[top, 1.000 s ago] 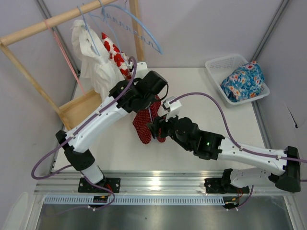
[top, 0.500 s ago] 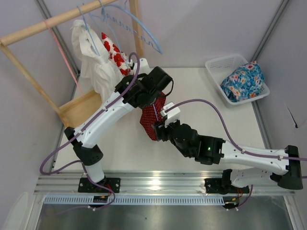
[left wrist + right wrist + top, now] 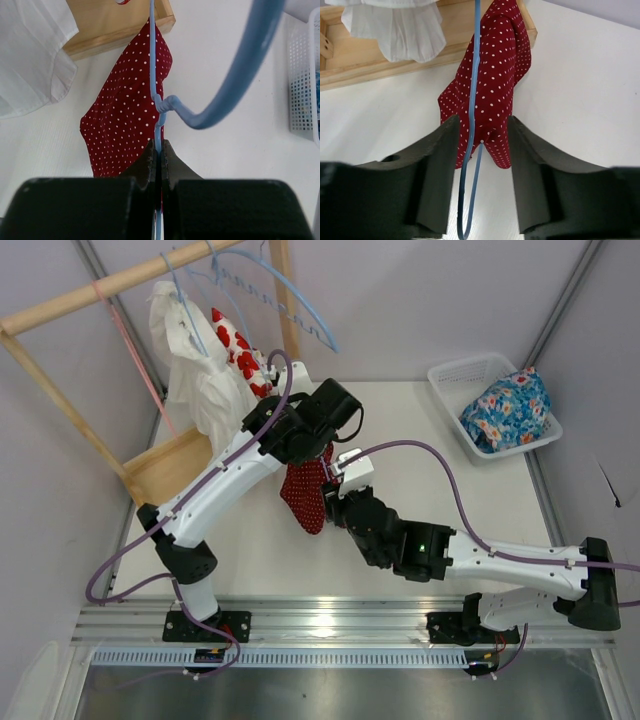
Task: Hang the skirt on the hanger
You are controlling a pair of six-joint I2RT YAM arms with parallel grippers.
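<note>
My left gripper (image 3: 158,146) is shut on the thin pale-blue hanger (image 3: 152,60), just below its twisted neck; the hook (image 3: 240,75) curves off to the right. The dark red polka-dot skirt (image 3: 125,120) drapes on the hanger's frame. In the top view the left gripper (image 3: 312,440) holds the hanger above the table, with the skirt (image 3: 305,498) dangling from it. My right gripper (image 3: 481,122) is open. The hanger's wire (image 3: 471,100) and the skirt's lower tip (image 3: 495,80) lie between its fingers, and I see no contact. In the top view it (image 3: 335,502) is beside the skirt.
A wooden rack (image 3: 120,280) at the back left carries a white cloth with red blotches (image 3: 215,370), a pink hanger (image 3: 140,360) and a wavy blue hanger (image 3: 290,300). Its wooden base (image 3: 165,465) lies close by. A white basket (image 3: 450,375) with a blue floral garment (image 3: 505,405) stands far right.
The left gripper has lifted the hanger and skirt and moved them slightly back. The skirt hangs about as long as before. The right gripper has shifted slightly right and back.
</note>
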